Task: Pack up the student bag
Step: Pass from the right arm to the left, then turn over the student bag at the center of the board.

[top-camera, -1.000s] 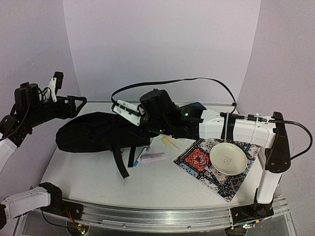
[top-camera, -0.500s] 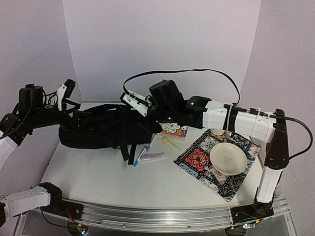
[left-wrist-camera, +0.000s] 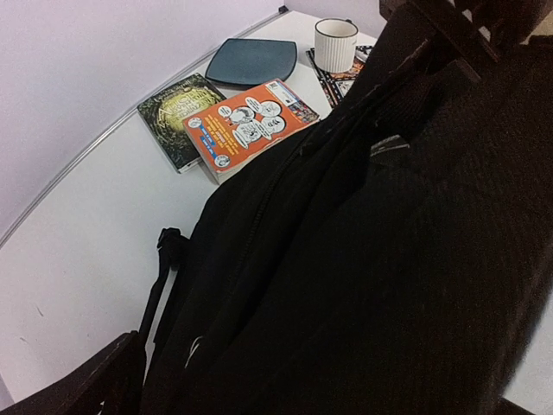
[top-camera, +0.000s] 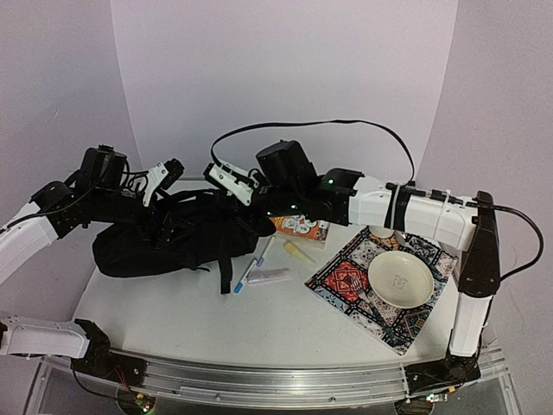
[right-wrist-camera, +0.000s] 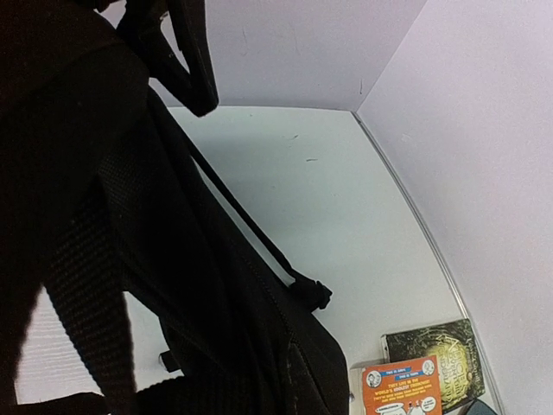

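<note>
Top external, outstretched right gripper [top-camera: 216,174] pinching student bag [top-camera: 160,244], left gripper [top-camera: 170,176] agape

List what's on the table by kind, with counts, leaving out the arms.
Bags: 1, student bag
Books: 2, orange book, green book
Tableware: 4, bowl, square plate, mug, fork
Mats: 1, patterned mat
Small items: 3, blue pen, white tube, yellow item
Total: 11

You can read almost nothing here. Ahead of the left gripper [left-wrist-camera: 302,385], the orange book [left-wrist-camera: 246,125] carries speech bubbles and round badges, but the print is too small to make out. The dark book [left-wrist-camera: 177,112] touching it has an ornate title, also illegible.
</note>
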Robot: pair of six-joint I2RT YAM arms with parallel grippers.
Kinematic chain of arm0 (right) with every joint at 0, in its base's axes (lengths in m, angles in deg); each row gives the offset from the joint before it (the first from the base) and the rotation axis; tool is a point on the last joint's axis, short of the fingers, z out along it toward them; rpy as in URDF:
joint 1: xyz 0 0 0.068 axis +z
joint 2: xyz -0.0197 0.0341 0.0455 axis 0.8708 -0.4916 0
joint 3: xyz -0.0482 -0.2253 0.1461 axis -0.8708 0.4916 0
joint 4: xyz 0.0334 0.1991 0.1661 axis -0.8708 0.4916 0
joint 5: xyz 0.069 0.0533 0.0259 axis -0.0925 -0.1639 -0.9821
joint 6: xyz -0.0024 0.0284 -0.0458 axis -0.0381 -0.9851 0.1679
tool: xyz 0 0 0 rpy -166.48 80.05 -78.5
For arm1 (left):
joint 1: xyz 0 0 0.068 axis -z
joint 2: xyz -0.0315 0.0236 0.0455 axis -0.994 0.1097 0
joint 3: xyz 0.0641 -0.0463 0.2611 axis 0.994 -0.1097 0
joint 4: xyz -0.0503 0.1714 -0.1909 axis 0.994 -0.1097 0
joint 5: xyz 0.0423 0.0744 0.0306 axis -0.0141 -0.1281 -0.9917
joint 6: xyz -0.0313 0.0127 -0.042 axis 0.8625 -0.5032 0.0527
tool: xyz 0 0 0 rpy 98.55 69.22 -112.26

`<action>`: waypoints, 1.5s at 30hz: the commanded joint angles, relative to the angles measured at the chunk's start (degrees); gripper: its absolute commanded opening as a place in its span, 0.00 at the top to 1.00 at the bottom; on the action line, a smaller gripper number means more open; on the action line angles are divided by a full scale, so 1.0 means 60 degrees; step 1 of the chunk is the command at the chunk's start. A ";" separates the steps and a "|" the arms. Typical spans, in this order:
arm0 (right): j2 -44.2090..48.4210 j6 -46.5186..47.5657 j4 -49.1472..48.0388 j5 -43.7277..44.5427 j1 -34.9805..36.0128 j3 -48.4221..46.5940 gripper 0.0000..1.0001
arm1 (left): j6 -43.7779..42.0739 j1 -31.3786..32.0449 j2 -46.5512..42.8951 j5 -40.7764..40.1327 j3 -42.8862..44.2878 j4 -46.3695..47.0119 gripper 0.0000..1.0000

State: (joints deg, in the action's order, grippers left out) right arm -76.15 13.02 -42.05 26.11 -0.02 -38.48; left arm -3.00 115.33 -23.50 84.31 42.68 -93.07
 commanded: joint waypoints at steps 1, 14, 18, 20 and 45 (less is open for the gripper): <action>0.0029 -0.0655 -0.1526 -0.0592 0.0065 -0.1064 1.00 | -0.0185 0.0292 0.0441 -0.0351 0.0423 0.0015 0.06; 0.0169 -0.1126 -0.1535 0.0526 0.0050 -0.1160 0.65 | 0.2109 0.0299 0.0546 -0.1737 0.2059 0.0124 1.00; 0.0793 -0.1303 -0.1727 0.1444 0.0054 -0.0356 0.46 | 0.4075 0.0296 0.0584 -0.3440 0.2502 0.0457 1.00; 0.1155 -0.1396 -0.1868 0.1873 0.0048 0.0179 0.40 | 0.5038 0.0292 0.0529 -0.4204 0.2480 0.0682 1.00; 0.3620 -0.4336 -0.3055 0.2365 0.0049 0.4824 0.15 | 1.3867 -0.1711 0.0055 -0.3107 -0.2925 0.7438 1.00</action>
State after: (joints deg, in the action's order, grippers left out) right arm -57.99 -9.26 -56.88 40.98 -0.02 -10.80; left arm 67.94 105.28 -22.62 62.76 28.50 -63.90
